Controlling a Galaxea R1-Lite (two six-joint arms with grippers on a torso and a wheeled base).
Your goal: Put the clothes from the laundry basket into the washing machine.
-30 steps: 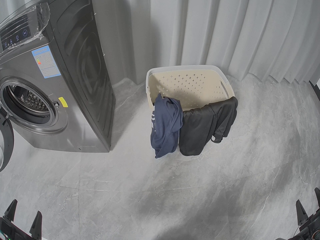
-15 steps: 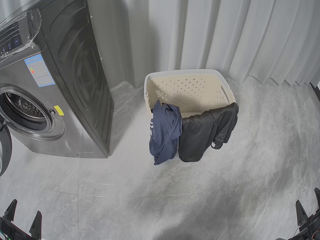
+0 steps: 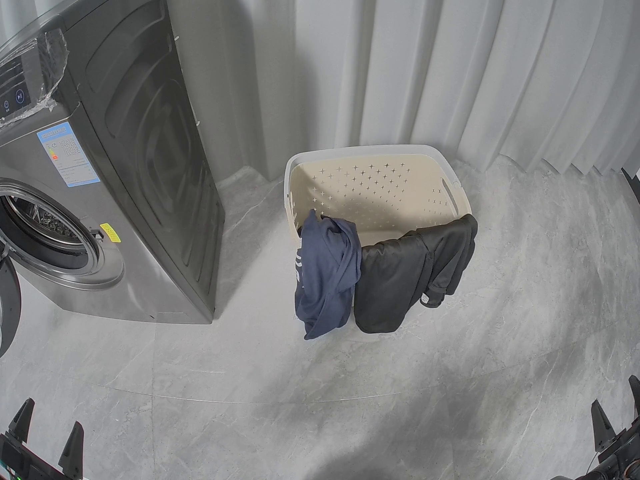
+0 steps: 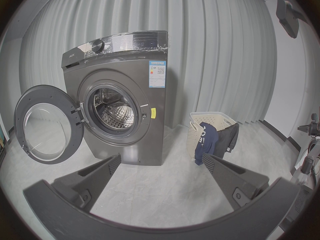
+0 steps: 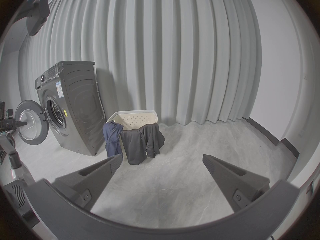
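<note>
A cream laundry basket [image 3: 373, 161] stands on the grey floor before the curtain. Over its near rim hang a navy garment [image 3: 327, 275] and a black garment [image 3: 400, 275]. At the left stands the grey washing machine [image 3: 133, 168] with its drum opening [image 3: 40, 231] facing me and its round door [image 4: 45, 124] swung wide open. My left gripper [image 3: 47, 431] is low at the near left, open and empty. Low at the near right, my right gripper [image 3: 620, 411] is open and empty too. Both are far from the basket [image 4: 206, 120], which also appears beside the machine [image 5: 70, 104].
A white pleated curtain [image 3: 433, 55] runs behind the basket and machine. Bare grey floor [image 3: 333, 401] lies between me and the basket. A dark baseboard [image 5: 270, 137] lines the wall at the right.
The whole head view has shifted: the basket and machine sit lower and more to the left in the picture, so the camera has moved. Both grippers keep their pose.
</note>
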